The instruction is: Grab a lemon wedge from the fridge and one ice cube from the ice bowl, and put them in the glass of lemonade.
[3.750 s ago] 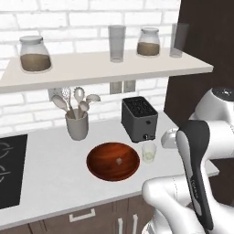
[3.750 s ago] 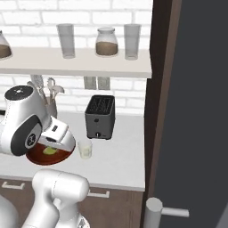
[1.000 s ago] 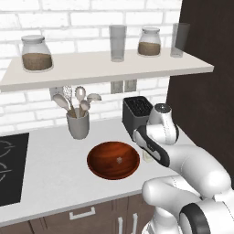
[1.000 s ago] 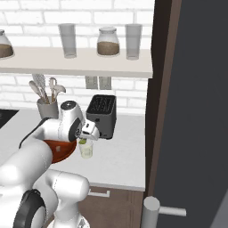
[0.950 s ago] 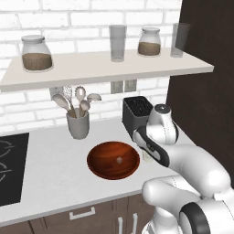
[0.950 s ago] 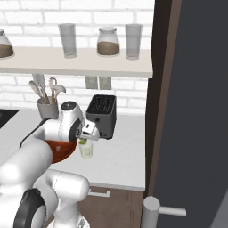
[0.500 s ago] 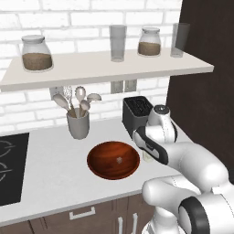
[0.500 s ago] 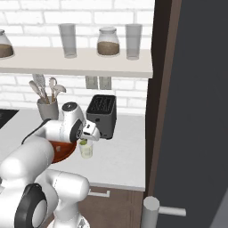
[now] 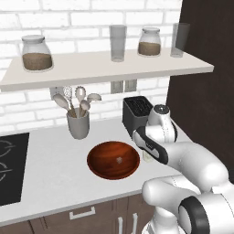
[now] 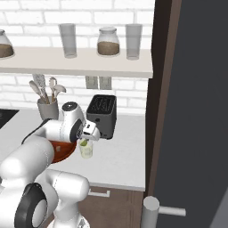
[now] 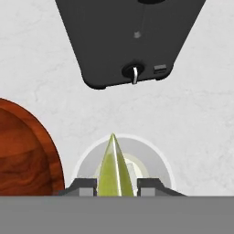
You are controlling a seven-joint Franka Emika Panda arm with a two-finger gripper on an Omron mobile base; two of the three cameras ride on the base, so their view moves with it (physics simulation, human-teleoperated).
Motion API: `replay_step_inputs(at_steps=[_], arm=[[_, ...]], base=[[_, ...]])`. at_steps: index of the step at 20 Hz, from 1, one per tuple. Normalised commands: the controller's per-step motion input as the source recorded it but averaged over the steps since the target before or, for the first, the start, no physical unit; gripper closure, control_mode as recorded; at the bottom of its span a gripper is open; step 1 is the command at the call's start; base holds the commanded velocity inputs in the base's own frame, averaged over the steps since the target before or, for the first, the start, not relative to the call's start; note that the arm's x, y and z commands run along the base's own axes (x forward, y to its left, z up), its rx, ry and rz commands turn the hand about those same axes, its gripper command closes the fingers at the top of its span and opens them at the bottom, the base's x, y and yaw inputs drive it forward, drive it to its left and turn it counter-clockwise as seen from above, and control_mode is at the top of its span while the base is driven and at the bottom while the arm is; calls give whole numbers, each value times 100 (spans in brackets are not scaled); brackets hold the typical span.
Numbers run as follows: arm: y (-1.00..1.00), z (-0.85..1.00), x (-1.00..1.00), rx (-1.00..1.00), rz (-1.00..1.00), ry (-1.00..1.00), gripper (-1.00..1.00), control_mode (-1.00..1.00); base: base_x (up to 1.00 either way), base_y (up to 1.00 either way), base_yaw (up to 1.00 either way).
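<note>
Claw (image 11: pixel 117 185) hung part-open, lemon wedge (image 11: pixel 114 167) between its tips over the glass of lemonade (image 11: pixel 122 164); drifting toward nine o'clock risked missing.

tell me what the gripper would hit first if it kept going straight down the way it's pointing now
Most likely the glass of lemonade. The gripper points down at its open rim, with the lemon wedge between the jaws. Depth is unclear, so the wedge would probably reach the liquid first.
</note>
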Motion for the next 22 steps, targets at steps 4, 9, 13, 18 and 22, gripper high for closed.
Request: replay_step_inputs(at_steps=[4, 9, 13, 18, 22], arm=[[0, 0, 0, 0, 0, 0, -100, -100], [0, 0, -9, 0, 0, 0, -100, -100], [0, 0, -22, 0, 0, 0, -100, -100], [0, 0, -41, 0, 0, -3, -100, -100], [0, 0, -70, 1, 0, -7, -100, -100]], base=[[0, 0, 0], [0, 0, 0], [0, 0, 0], [0, 0, 0], [0, 0, 0]])
